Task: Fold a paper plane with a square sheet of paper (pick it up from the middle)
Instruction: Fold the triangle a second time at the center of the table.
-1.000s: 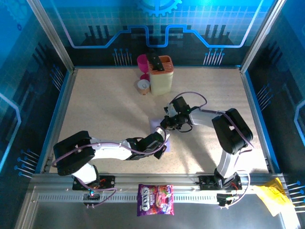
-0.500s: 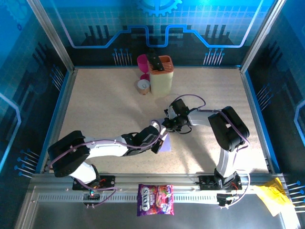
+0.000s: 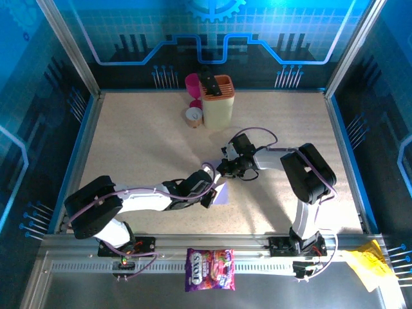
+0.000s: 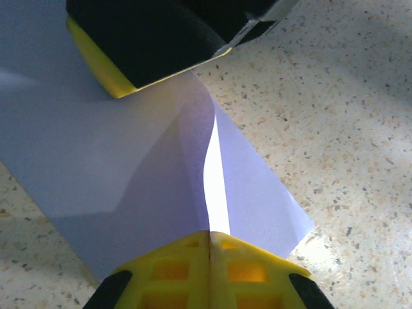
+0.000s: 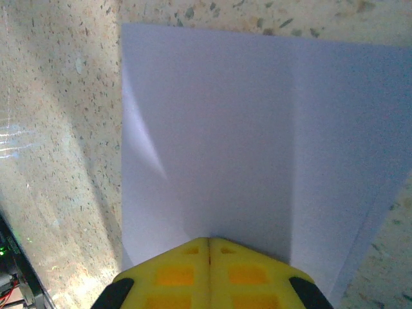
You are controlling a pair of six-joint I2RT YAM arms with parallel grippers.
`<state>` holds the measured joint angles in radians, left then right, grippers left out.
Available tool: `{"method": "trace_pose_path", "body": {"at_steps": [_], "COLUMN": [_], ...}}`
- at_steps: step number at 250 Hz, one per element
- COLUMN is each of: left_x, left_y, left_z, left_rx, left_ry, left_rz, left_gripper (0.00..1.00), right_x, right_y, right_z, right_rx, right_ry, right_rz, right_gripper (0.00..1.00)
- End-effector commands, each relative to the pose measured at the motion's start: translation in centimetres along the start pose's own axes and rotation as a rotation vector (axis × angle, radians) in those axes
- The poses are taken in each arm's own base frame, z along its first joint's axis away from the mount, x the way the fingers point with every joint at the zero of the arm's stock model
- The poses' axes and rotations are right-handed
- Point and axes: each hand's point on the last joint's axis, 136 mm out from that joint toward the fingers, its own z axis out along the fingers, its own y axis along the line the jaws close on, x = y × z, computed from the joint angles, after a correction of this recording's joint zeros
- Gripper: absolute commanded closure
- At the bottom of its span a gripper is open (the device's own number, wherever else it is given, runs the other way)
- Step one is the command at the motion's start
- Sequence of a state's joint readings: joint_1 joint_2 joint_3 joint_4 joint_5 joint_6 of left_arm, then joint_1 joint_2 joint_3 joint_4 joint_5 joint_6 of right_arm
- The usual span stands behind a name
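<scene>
- a printed sweets bag [image 3: 210, 269] is laid on the near rail.
- at mid-desk [image 3: 141, 141] the square sheet of paper [image 4: 129, 174] is pinched in the closed left jaws, with one flap raised; the closed right jaws are set against it.
- at the far edge a black tool [image 3: 209, 82] is stood in a cream holder [image 3: 217, 106], with a magenta cup [image 3: 192, 82] beside it, contents unseen.

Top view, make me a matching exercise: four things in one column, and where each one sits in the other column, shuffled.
Things:
1. lilac paper
2. sweets bag
3. yellow paper
4. cream holder

Places:
A. far side of the table
B. right end of the front rail
C. centre of the table
D. middle of the front rail

Pairs: 1-C, 2-D, 3-B, 4-A
</scene>
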<state>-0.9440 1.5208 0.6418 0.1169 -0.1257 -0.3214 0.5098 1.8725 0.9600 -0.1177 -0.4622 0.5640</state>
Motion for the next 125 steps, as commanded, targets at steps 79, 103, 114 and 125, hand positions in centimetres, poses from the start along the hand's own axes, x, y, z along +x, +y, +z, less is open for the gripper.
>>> {"method": "trace_pose_path", "body": {"at_steps": [79,103,114,125], "left_x": [-0.5,-0.6,-0.6,-0.7], "left_y": [1.7,2.0,2.1,2.1], "left_z": [0.5,0.7,0.8,0.9], "left_rx": [-0.036,-0.043,-0.046,-0.048], "left_ry": [0.007,0.011,0.016,0.015], "left_rz": [0.042,0.049,0.052,0.058], "left_gripper": [1.0,1.0,1.0,1.0], "right_x": [3.0,3.1,3.1,3.2], "right_y": [-3.8,-3.9,-4.0,-4.0], "right_z": [1.7,1.7,1.8,1.8], "right_rx": [0.11,0.11,0.112,0.111], "right_ry": [0.079,0.08,0.081,0.082], "right_rz": [0.062,0.065,0.067,0.065], "right_gripper": [1.0,1.0,1.0,1.0]}}
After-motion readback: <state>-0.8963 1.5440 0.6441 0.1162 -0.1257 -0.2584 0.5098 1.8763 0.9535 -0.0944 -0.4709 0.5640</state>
